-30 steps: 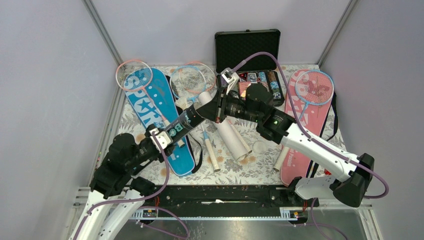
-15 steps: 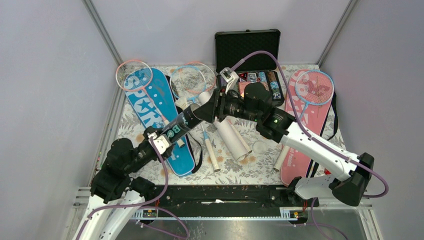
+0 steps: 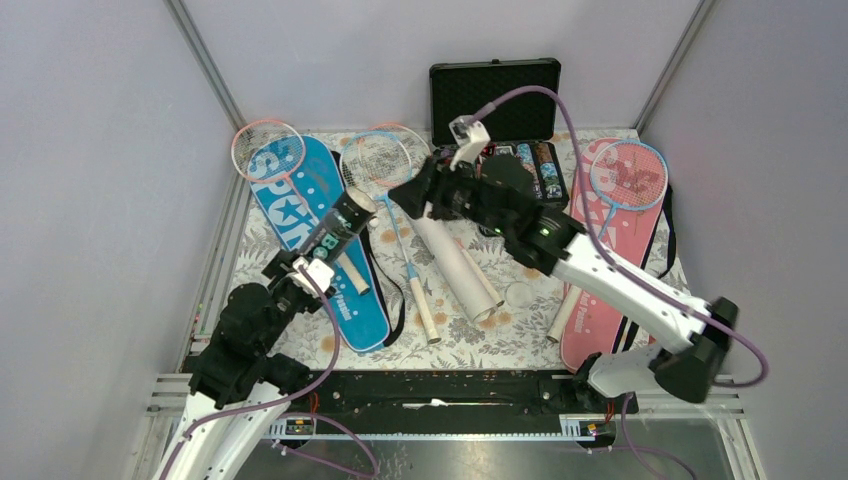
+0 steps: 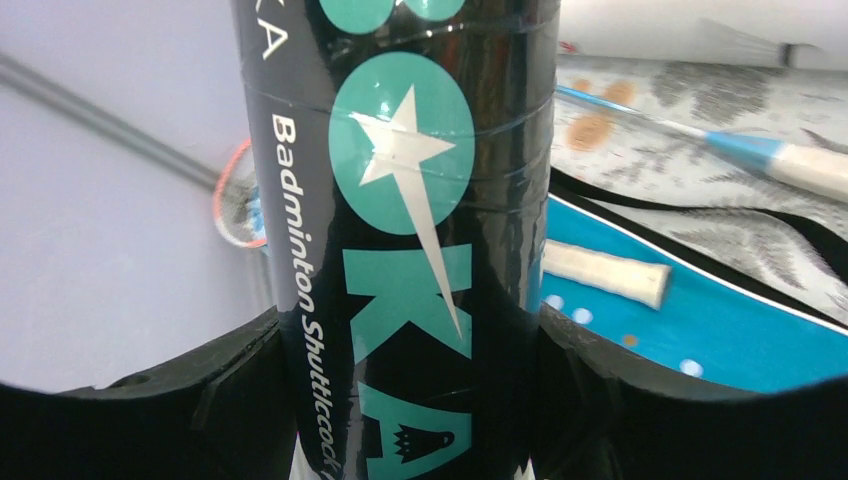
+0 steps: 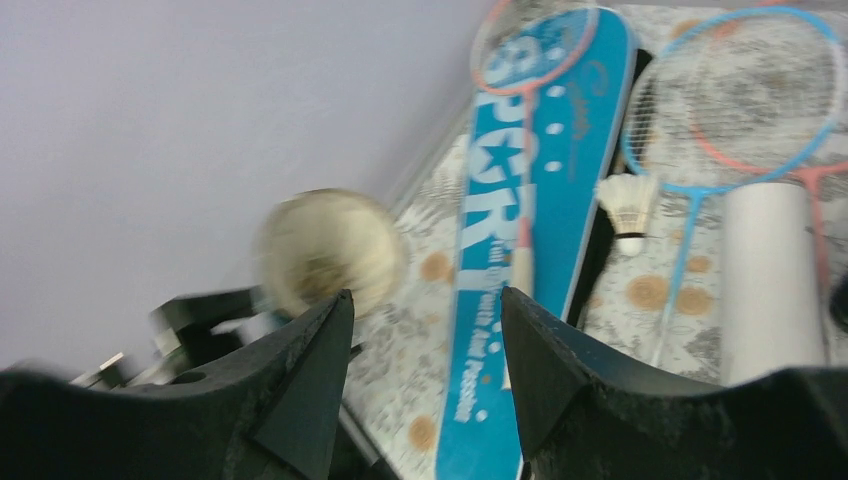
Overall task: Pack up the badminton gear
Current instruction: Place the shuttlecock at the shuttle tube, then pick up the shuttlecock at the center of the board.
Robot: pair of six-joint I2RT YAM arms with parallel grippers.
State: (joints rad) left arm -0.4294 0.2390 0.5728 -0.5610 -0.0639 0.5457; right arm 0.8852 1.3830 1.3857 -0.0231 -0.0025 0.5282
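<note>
My left gripper (image 3: 303, 266) (image 4: 410, 335) is shut on the dark shuttlecock tube (image 3: 335, 228) (image 4: 430, 200), holding it tilted above the blue cover (image 3: 300, 215). The tube's open end (image 5: 330, 250) shows blurred at the left of the right wrist view. Up and right of that end, my right gripper (image 3: 408, 190) (image 5: 425, 300) hangs open and empty. A white tube (image 3: 460, 262) (image 5: 770, 270) lies mid-table. One white shuttlecock (image 5: 628, 205) rests beside the blue cover (image 5: 520, 200). A pink racket (image 3: 267, 150) lies on that cover, and a light-blue racket (image 3: 628, 175) on the pink cover (image 3: 600, 290).
A black case (image 3: 495, 95) of poker chips stands open at the back. Two overlapping rackets (image 3: 385, 160) lie behind the white tube. A clear round lid (image 3: 519, 294) sits near the pink cover. Grey walls close in both sides.
My right gripper has opened and pulled back from the dark tube's mouth. The left arm has swung the tube leftward and away from the right gripper.
</note>
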